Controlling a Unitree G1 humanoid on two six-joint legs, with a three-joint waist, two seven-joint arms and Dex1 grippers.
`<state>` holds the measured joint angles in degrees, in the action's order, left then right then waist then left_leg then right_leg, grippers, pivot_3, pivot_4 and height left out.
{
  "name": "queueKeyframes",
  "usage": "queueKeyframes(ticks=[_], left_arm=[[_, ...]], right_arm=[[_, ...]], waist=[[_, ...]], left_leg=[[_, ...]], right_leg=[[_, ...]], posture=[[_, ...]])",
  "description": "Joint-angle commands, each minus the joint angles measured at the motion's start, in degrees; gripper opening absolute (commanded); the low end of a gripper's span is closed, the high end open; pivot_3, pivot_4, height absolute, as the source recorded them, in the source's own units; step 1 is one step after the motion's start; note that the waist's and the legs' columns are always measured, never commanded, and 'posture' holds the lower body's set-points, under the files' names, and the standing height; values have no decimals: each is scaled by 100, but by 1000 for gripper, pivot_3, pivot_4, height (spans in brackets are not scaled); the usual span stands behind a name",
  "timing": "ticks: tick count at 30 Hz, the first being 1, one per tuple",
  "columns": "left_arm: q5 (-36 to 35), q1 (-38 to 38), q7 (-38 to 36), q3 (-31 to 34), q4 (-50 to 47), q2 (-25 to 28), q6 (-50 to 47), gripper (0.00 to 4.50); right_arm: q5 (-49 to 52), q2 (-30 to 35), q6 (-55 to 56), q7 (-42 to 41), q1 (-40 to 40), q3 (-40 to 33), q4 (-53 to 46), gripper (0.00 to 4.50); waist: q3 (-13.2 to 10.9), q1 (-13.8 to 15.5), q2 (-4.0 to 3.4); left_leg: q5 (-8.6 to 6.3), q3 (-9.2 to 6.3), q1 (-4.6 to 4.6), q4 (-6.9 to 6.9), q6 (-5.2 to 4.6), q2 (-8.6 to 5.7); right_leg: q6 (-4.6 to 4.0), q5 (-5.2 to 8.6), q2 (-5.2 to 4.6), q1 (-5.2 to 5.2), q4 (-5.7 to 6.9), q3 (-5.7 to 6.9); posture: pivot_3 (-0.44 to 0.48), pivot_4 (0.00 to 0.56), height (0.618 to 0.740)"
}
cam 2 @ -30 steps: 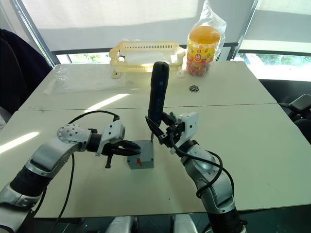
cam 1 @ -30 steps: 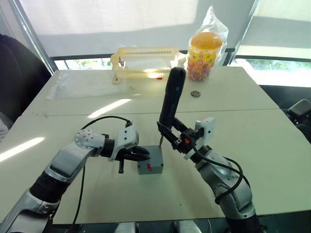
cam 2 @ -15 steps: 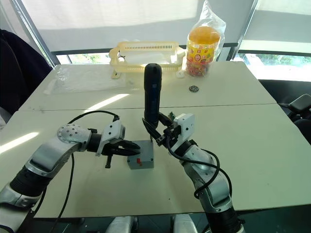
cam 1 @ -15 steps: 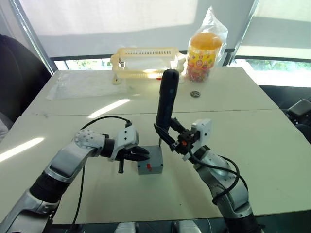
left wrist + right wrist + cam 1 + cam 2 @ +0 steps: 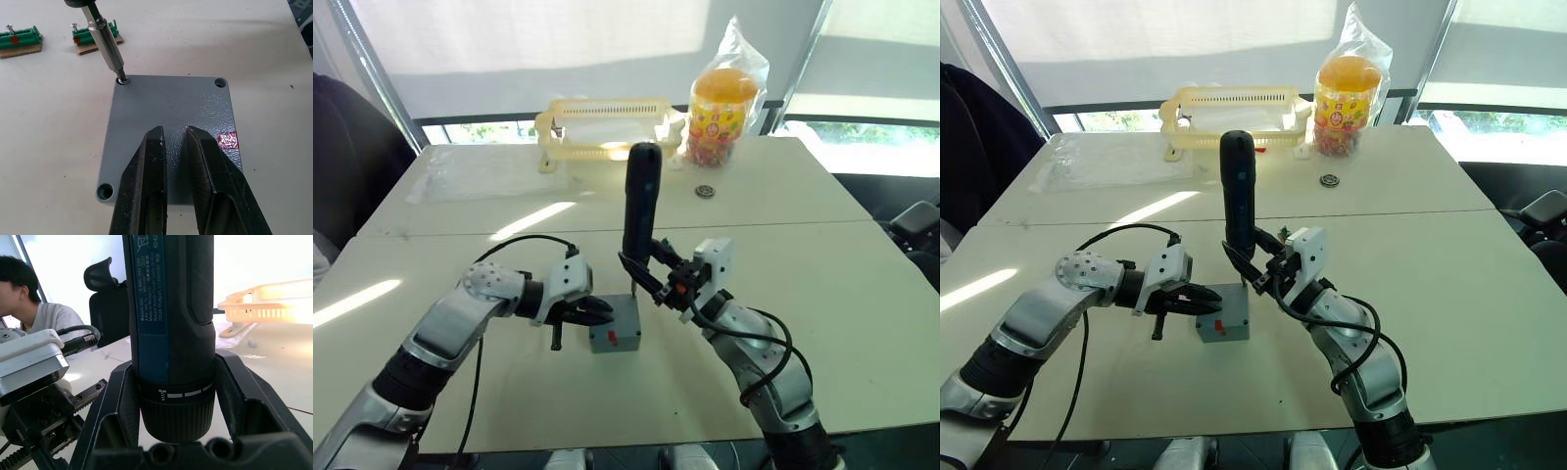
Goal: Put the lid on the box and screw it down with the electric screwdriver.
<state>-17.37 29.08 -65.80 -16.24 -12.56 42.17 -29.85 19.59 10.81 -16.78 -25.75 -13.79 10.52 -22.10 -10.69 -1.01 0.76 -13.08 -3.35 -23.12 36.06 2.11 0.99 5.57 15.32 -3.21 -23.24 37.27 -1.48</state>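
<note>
On the near half of the table I see the box with the lid seated flat on top and its red mark facing me. My left gripper rests on the lid, fingers nearly together with a narrow gap, grasping nothing. My right gripper is clenched around the lower body of the electric screwdriver, which stands nearly upright. Its bit sits in the screw at one far corner of the lid; the two other corner holes visible in the left wrist view look empty. Two green terminal blocks lie just beyond the box. A yellow basket and a bagged jar stand at the far edge.
</note>
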Motion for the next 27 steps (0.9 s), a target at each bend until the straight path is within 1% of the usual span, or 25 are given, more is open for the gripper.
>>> queueKeyframes(ticks=[1, 19, 24, 27], left_arm=[[210, -95, 11, -160, 113, 70, -116, 667], [227, -91, 19, -159, 115, 39, -126, 667], [217, -100, 34, -154, 79, 38, -150, 667], [210, -116, 38, -155, 53, 46, -163, 667]], right_arm=[[-48, 45, -7, -79, 2, 7, 103, 1768], [-413, 173, 482, -405, 82, 144, 453, 1768], [-437, 182, 564, -434, 160, 180, 537, 1768], [-514, 231, 645, -471, 199, 235, 574, 1768]], waist=[[0, 0, 0], [5, 1, 0], [6, 2, 1], [6, 1, 1]], left_leg=[[0, 0, 0, 0, 0, 0], [0, 0, 11, -1, 0, 0], [0, 0, 23, -3, 0, 0], [-1, 1, 51, -9, 0, 0]], right_leg=[[0, 0, 0, 0, 0, 0], [-1, 0, 0, 12, 0, 0], [-2, 1, 0, 23, -1, 0], [-18, 11, 0, 50, -7, 0]], posture=[[0, 150, 740], [0, 150, 740], [0, 150, 740], [0, 150, 740]])
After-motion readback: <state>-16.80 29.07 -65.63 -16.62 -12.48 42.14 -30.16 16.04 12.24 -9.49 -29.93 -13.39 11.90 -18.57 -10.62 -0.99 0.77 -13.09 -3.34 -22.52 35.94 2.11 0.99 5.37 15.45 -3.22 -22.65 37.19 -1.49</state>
